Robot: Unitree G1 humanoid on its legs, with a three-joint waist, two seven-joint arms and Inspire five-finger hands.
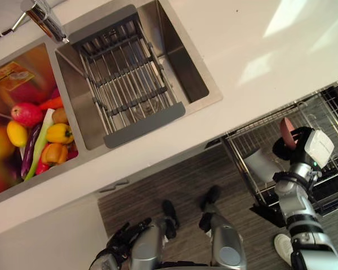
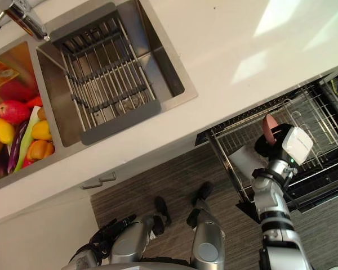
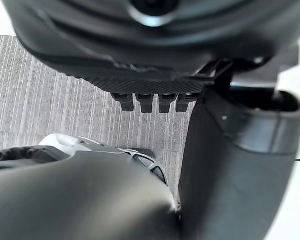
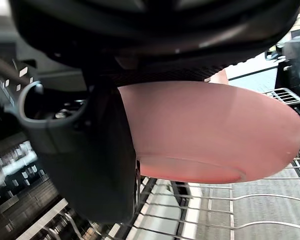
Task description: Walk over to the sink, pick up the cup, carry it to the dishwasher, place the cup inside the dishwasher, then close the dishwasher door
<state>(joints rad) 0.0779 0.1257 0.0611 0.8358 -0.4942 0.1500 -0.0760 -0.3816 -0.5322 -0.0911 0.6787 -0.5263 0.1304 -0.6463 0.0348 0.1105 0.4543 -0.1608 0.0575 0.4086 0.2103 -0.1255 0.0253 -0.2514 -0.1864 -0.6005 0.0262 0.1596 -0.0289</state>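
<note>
**Spotter:** White worktop [image 1: 242,50] beside the pulled-out dishwasher rack [image 2: 318,109]. Where's your cup?

**Lead:** The pink cup [image 4: 210,130] is clasped in your right hand [image 4: 140,35], just over the rack. Your left hand [image 1: 127,236] hangs relaxed and empty, well away from the rack.

**Spotter:** So, placing?

**Lead:** I'd say so. Lower the cup between the wires, steady it, then let go.

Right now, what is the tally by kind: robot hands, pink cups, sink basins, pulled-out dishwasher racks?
Hands: 2, left hand, right hand
Pink cup: 1, in the right hand
Sink basins: 2, produce basin, drain-rack basin
Dishwasher rack: 1
Total: 6
</note>
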